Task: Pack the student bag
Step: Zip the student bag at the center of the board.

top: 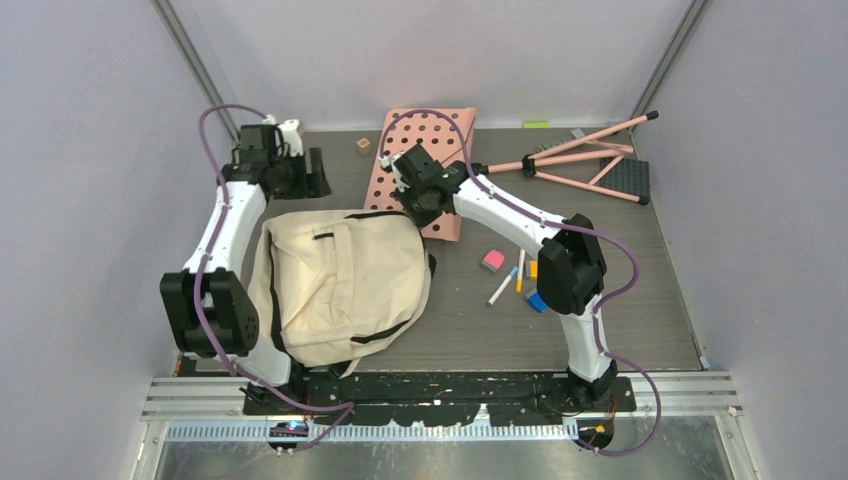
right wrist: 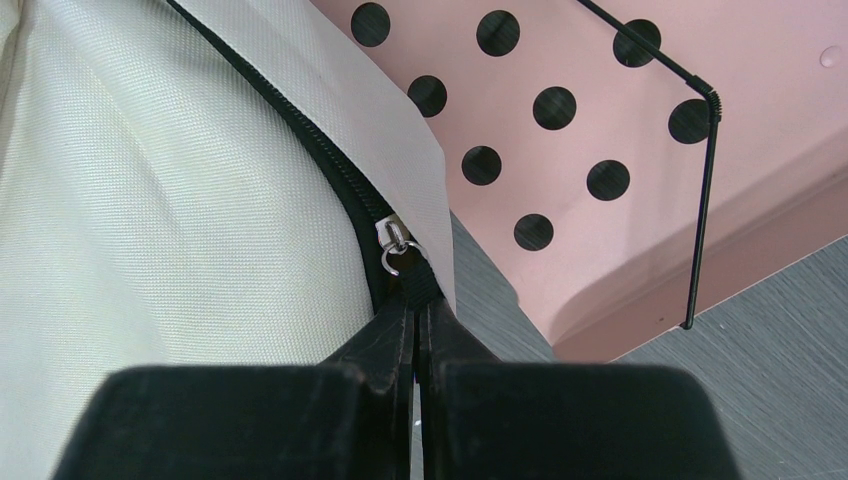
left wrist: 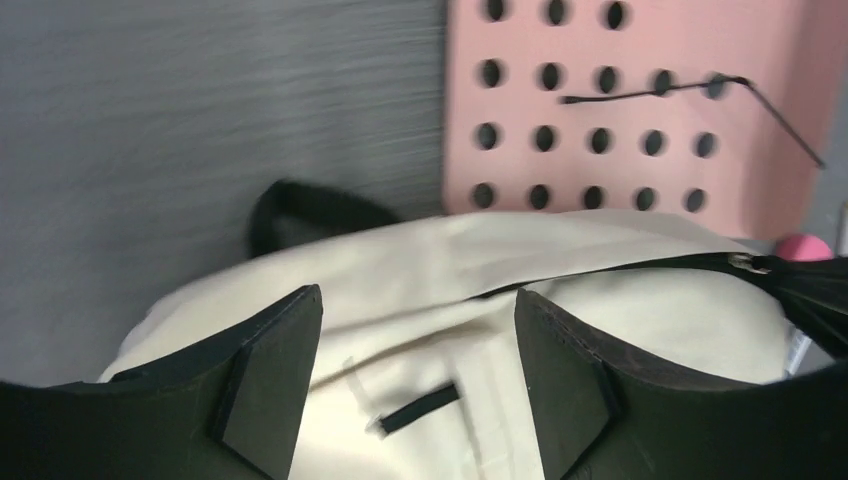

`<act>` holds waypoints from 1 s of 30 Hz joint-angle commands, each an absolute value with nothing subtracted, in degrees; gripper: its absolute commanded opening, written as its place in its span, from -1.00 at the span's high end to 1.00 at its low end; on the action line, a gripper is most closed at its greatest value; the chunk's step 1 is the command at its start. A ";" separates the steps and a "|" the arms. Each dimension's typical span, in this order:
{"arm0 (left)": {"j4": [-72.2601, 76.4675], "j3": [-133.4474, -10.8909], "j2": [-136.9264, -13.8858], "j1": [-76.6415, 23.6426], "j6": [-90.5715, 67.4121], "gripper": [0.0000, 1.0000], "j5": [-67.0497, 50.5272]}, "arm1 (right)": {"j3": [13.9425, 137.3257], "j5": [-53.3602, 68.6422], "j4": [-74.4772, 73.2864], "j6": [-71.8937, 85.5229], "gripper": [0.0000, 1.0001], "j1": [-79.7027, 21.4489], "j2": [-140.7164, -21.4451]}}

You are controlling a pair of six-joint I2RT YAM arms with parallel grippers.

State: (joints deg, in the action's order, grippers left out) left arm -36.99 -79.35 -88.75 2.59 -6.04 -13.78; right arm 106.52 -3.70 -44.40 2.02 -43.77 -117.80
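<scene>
packing barely begun: the zip is only just gripped

the bag (top: 340,280) lies flat at the near left, its zip looking closed. the right claw (right wrist: 415,315) is pinching the zipper pull (right wrist: 395,245), and the left claw (left wrist: 418,310) hangs spread above the cloth. an eraser (top: 492,261) and pens (top: 505,283) lie loose to the right, unpacked. the pink board (top: 430,140) crowds the zip's far side.

We see soft, even light and faint shadows; beyond the left claw (left wrist: 415,320) the desk (left wrist: 200,120) is blurred, ahead of the right claw (right wrist: 415,312) all is sharp.
</scene>
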 commanded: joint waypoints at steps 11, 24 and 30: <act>-28.55 -84.67 -101.46 -8.66 4.47 -0.38 -38.62 | 110.96 -3.18 -46.10 1.70 0.99 -43.42 -117.92; -27.93 -82.46 -105.43 -8.86 3.67 -0.33 -43.09 | 111.72 -3.13 -46.46 3.42 0.99 -43.42 -118.55; -28.14 -81.92 -106.86 -9.47 3.24 -0.13 -42.98 | 111.71 -3.27 -46.55 3.34 0.99 -43.42 -118.56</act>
